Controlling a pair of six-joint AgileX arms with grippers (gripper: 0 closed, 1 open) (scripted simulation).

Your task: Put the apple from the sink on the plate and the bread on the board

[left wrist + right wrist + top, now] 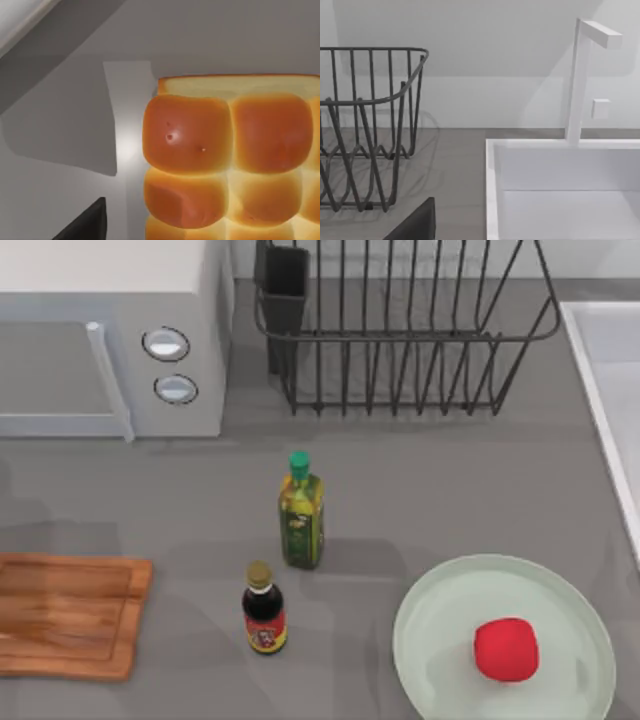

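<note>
Bread lies just under the left wrist camera; left end effector close beside it, grip state unclear. Board bare at left. Apple on plate. Centre over the loaf before closing.

The apple lies on the plate near the bench's front right corner. The sink runs along the right edge. The board sits at the front left edge. Two bottles stand between board and plate: one nearer the front, the other just behind it. A microwave occupies the back left corner, a wire rack the back edge, right of it. Bread lies on the bench.
</note>
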